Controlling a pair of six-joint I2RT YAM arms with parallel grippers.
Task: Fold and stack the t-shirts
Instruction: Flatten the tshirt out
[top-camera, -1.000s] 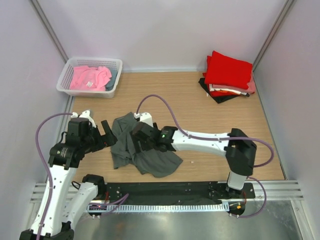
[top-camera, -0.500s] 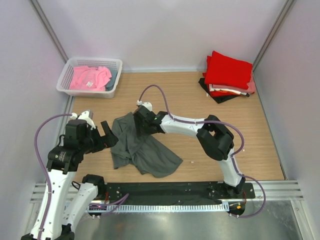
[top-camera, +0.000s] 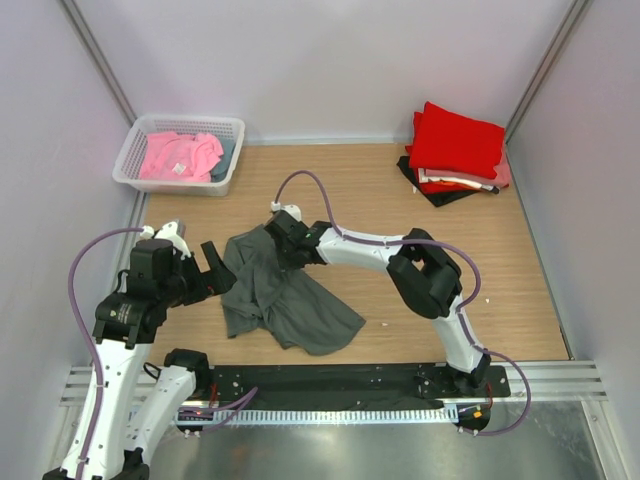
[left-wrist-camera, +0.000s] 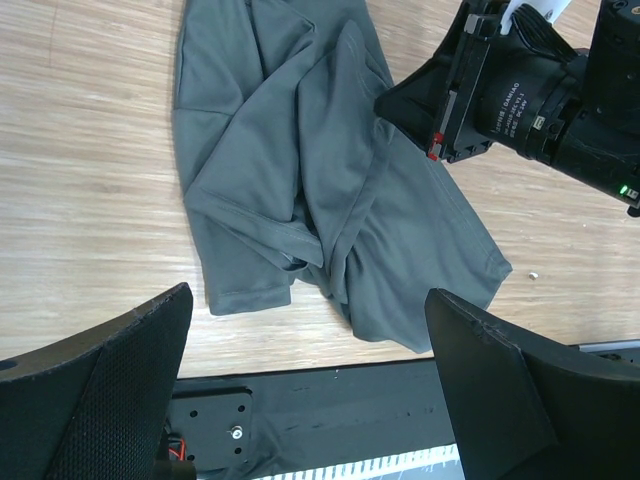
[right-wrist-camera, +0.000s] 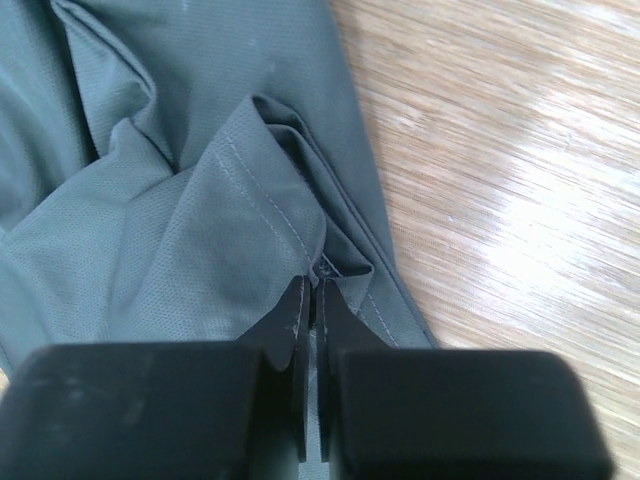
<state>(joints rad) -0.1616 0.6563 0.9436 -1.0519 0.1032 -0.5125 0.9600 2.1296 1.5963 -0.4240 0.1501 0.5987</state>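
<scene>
The left gripper (top-camera: 213, 268) hangs with its jaws wide apart just beside the dark grey t-shirt (top-camera: 285, 300), which lies crumpled on the table (top-camera: 400, 200) near the front middle. The cloth looks light, thin and limp, so it will likely sag and bunch when lifted; hems and seams give the surest hold. The right gripper (right-wrist-camera: 312, 300) is pinched together on a stitched fold at the shirt's far edge.
</scene>
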